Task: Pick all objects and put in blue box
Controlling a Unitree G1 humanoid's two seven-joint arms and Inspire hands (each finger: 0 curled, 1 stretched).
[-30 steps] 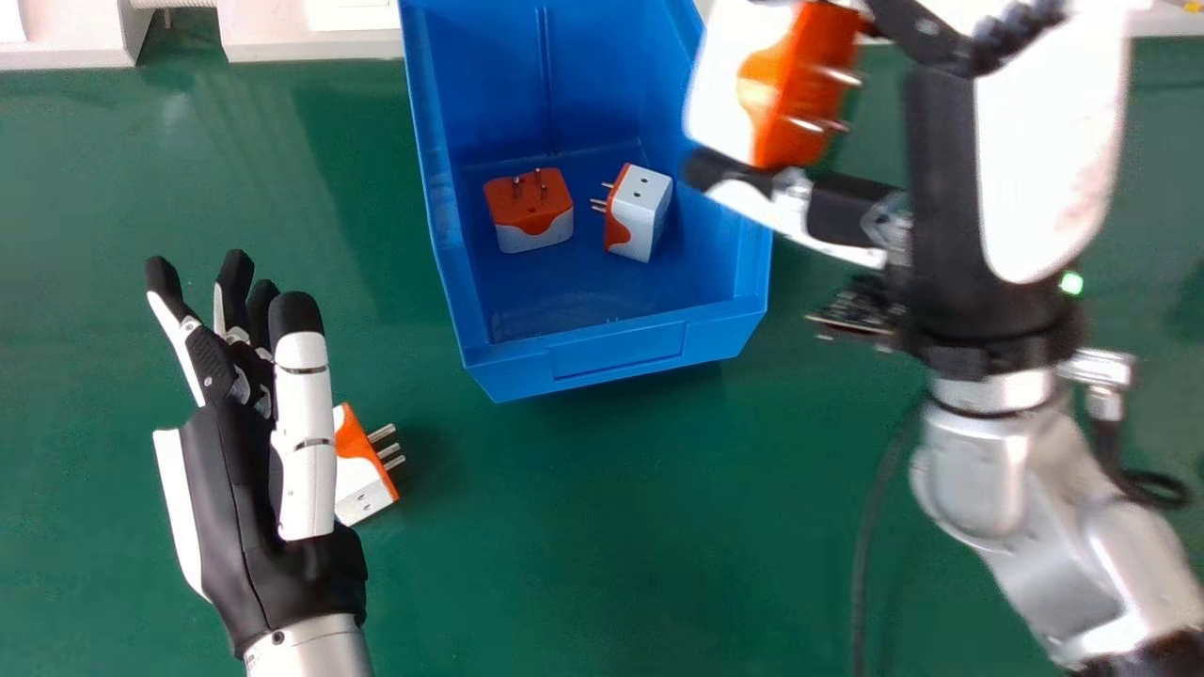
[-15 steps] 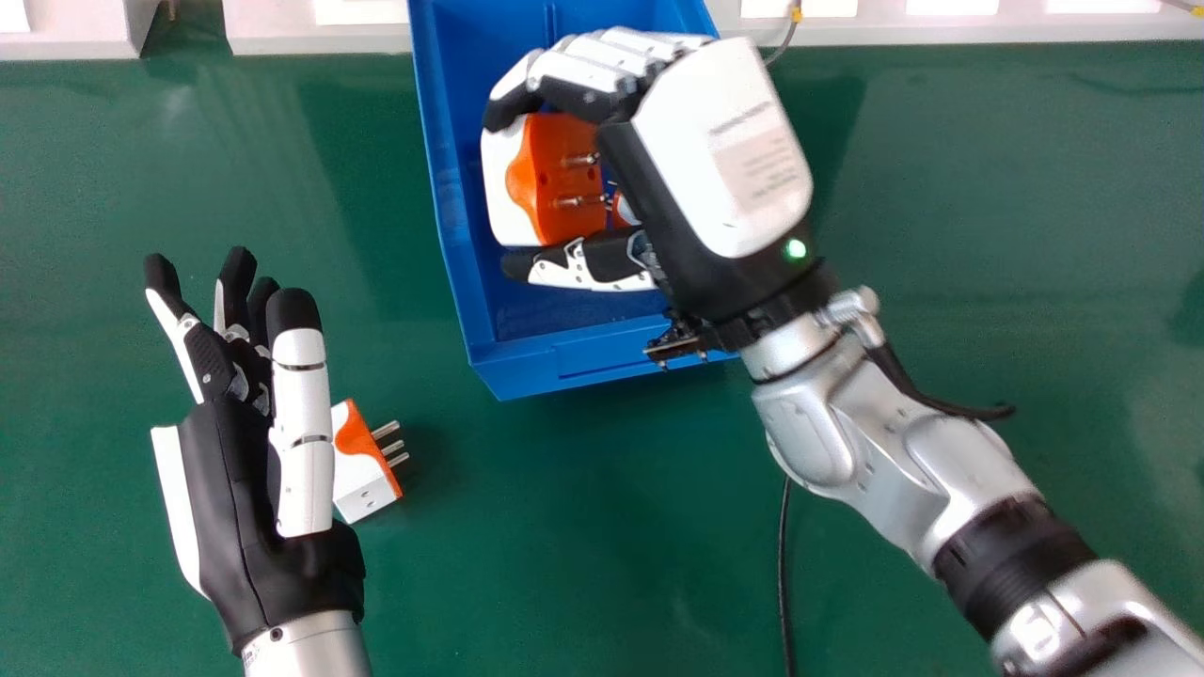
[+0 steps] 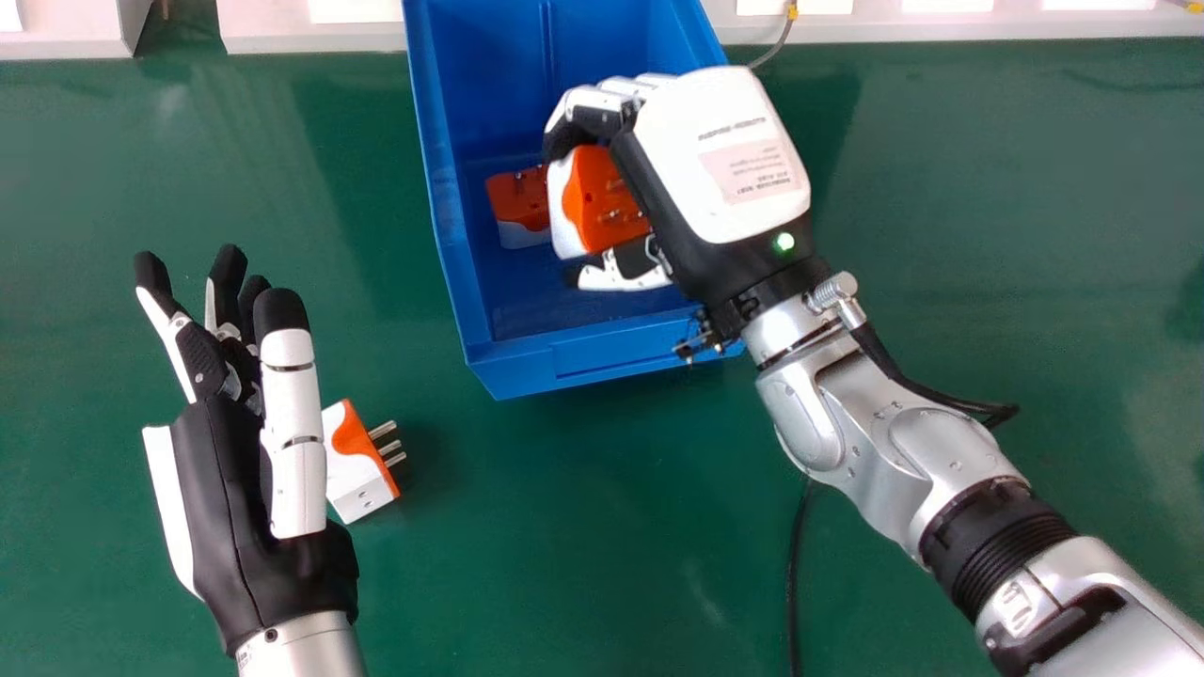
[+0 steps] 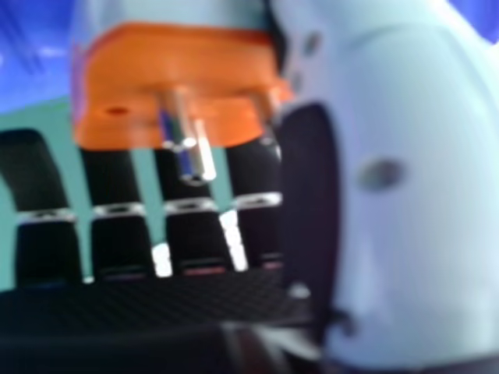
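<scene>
The right hand (image 3: 720, 155) had swung over the blue box (image 3: 564, 362), clasping a held plug adapter (image 3: 585, 202); release there appeared next. A second plug adapter (image 3: 359, 475) lay on the surface (image 3: 564, 527) beside the left hand (image 3: 235, 517).

Your black left hand (image 3: 226, 498) with white plates, lower left of the frame, has a black-tipped white thumb (image 3: 293, 404). Your black-and-white right hand (image 3: 679, 212), upper centre, has a rounded white back cover (image 3: 705, 103), a pinkish printed label (image 3: 748, 171) and a round green light (image 3: 784, 242). At lower right, your silver forearm (image 3: 875, 480) has small screws, a ribbed black band (image 3: 997, 545) and a black cable (image 3: 900, 378). The blurred right hand view shows a dark round spot (image 4: 380, 174), probably a screw, on the white thumb.
</scene>
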